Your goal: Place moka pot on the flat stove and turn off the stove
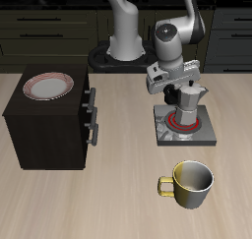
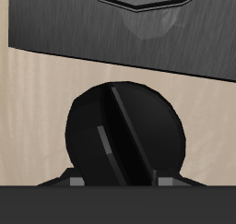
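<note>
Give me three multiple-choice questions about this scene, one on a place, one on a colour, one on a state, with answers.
1. Where is the moka pot?
A. On the flat stove
B. On the cabinet
C. In the mug

2. What colour are the burner rings?
A. Blue
B. Red
C. White

3. How does the mug stand?
A. Upside down
B. On its side
C. Upright, opening up

Answers: 1 A, the pot sits over the burner. 2 B, red circles show around the pot's base. 3 C, its open rim faces up.

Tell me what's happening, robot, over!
End effector low at the flat stove, knob right beneath it. Moka pot on the burner. Nothing blocking.
</note>
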### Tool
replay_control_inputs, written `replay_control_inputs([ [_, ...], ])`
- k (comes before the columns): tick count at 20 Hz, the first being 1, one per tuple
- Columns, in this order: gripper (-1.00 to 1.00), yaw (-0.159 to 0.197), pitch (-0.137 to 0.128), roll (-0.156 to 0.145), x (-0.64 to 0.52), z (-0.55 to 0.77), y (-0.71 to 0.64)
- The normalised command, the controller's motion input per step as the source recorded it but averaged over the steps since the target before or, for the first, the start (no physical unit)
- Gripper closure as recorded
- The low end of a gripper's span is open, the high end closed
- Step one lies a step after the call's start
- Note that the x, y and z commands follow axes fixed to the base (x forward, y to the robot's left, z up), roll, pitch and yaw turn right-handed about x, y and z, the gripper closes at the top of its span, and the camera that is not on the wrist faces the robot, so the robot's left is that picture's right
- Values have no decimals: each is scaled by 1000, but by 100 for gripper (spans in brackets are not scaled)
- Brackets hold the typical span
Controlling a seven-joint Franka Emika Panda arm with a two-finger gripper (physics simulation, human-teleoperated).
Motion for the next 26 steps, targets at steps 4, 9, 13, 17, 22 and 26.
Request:
replay_control_inputs([
  [4, 100, -61, -8, -5, 74, 60, 27],
  [9, 100, -63, -5, -17, 80, 13, 2],
  [13, 100, -52, 13, -11, 45, -2, -3],
  [17, 100, -90, 0, 7, 77, 46, 66],
  [22, 100, -76, 1, -1, 32, 15, 78],
  [26, 100, -73, 14, 9, 37, 33, 79],
])
